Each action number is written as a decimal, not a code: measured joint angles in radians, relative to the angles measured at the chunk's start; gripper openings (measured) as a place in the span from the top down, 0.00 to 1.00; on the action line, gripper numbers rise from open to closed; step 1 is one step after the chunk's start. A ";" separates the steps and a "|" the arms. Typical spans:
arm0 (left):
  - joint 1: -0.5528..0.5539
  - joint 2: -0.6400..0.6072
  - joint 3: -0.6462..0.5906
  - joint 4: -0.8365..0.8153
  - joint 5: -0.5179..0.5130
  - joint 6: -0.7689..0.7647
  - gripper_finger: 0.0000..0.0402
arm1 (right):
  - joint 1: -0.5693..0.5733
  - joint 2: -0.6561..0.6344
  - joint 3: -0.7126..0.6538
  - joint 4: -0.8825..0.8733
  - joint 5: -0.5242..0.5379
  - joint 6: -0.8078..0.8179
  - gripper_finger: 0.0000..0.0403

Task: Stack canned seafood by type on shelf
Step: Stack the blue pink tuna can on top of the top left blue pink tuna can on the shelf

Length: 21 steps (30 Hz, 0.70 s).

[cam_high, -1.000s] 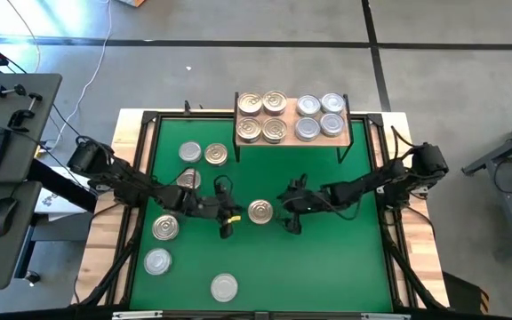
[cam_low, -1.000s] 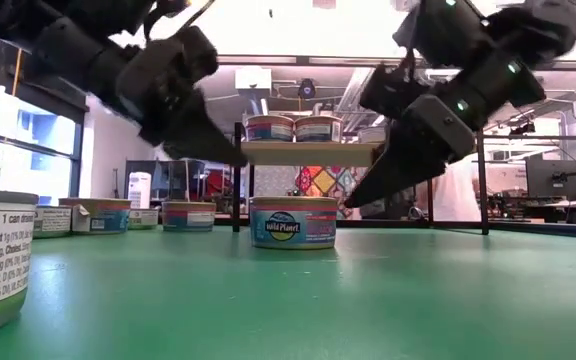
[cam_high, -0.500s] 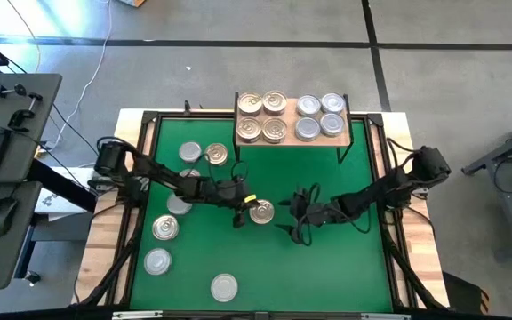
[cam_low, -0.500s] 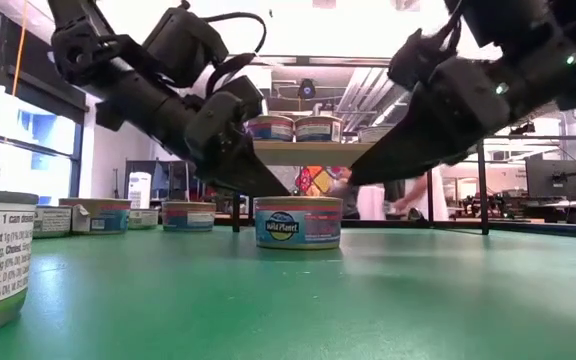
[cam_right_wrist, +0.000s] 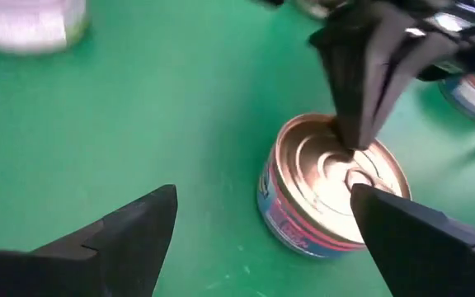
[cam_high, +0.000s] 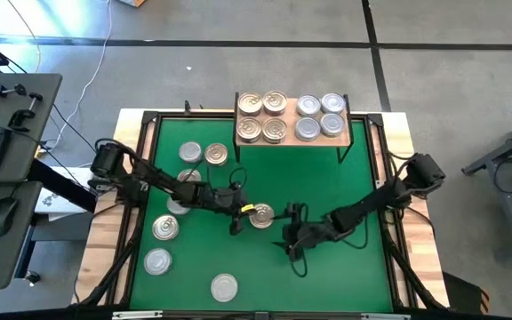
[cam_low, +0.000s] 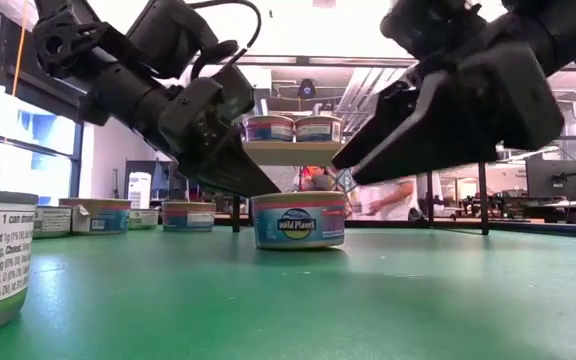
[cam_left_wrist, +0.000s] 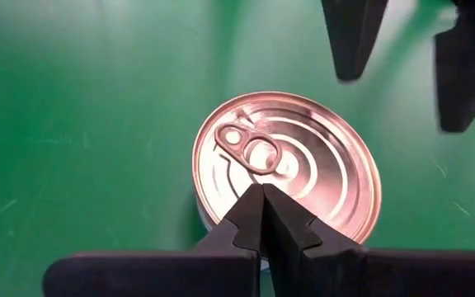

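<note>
A gold-lidded tin of canned seafood stands upright on the green mat, about at its middle. My left gripper is shut, and its tips are on the tin's lid. My right gripper stands open a little to the right of the tin and nearer the table's front edge, touching nothing; the tin lies ahead of its fingers. The shelf at the far edge carries several gold-lidded tins on its left half and several silver-lidded ones on its right. My left gripper rests its shut fingertips on the tin's lid beside the pull tab, near the lid's left rim. The fingers slant down onto it from the table's left. The tin stays upright with its base on the mat.
Several loose tins lie on the mat's left part, among them a silver one, a gold one and two silver ones near the front. The left arm reaches over some of them. A black frame edges the mat.
My left gripper, shut throughout, has gone toward the table's right edge and down until its tips met the tin's lid. My right gripper, open throughout, has swung toward the near edge and rolled. The tin has shifted slightly toward the near edge.
</note>
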 joint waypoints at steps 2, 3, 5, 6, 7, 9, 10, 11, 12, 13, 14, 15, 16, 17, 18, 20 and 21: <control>-0.007 0.000 -0.001 0.000 0.000 0.000 1.00 | 0.001 0.030 0.051 -0.069 0.021 -0.056 0.12; -0.010 0.001 -0.001 0.000 0.000 0.000 1.00 | 0.001 0.043 0.074 -0.105 0.036 -0.083 0.12; -0.013 0.001 -0.001 -0.003 0.001 0.000 1.00 | 0.000 0.067 0.130 -0.170 0.070 -0.141 0.12; -0.014 0.001 -0.001 -0.005 0.002 0.000 1.00 | 0.000 0.077 0.157 -0.201 0.086 -0.171 0.12; -0.014 0.001 -0.001 -0.007 0.003 0.001 1.00 | 0.000 0.088 0.184 -0.240 0.102 -0.201 0.12; -0.013 0.001 -0.001 -0.008 0.004 0.008 1.00 | 0.000 0.115 0.235 -0.314 0.120 -0.263 0.12; -0.013 0.001 -0.001 -0.009 0.005 0.014 1.00 | 0.000 0.128 0.258 -0.353 0.125 -0.295 0.12; -0.013 0.001 -0.001 -0.012 0.004 0.017 1.00 | 0.000 0.143 0.278 -0.390 0.130 -0.326 0.12; -0.013 0.000 -0.001 -0.015 0.005 0.020 1.00 | 0.000 0.159 0.296 -0.418 0.138 -0.359 0.12; -0.013 0.000 -0.001 -0.017 0.005 0.024 1.00 | 0.000 0.177 0.310 -0.436 0.154 -0.387 0.12; -0.013 0.000 -0.001 -0.019 0.004 0.024 1.00 | 0.001 0.195 0.319 -0.448 0.176 -0.409 0.12; -0.013 0.000 -0.001 -0.020 0.003 0.025 1.00 | 0.002 0.209 0.323 -0.455 0.198 -0.426 0.12; -0.013 0.000 -0.003 -0.019 0.002 0.024 1.00 | 0.004 0.222 0.326 -0.454 0.222 -0.441 0.12; -0.013 0.000 -0.007 -0.016 0.000 0.024 1.00 | 0.005 0.233 0.327 -0.450 0.249 -0.450 0.12; -0.013 -0.001 -0.010 -0.014 -0.001 0.024 1.00 | 0.006 0.242 0.328 -0.448 0.283 -0.456 0.12; -0.013 -0.001 -0.011 -0.014 -0.001 0.020 1.00 | 0.007 0.261 0.328 -0.450 0.347 -0.457 0.14; -0.013 -0.002 -0.011 -0.014 -0.001 0.019 1.00 | 0.007 0.269 0.328 -0.450 0.367 -0.456 0.15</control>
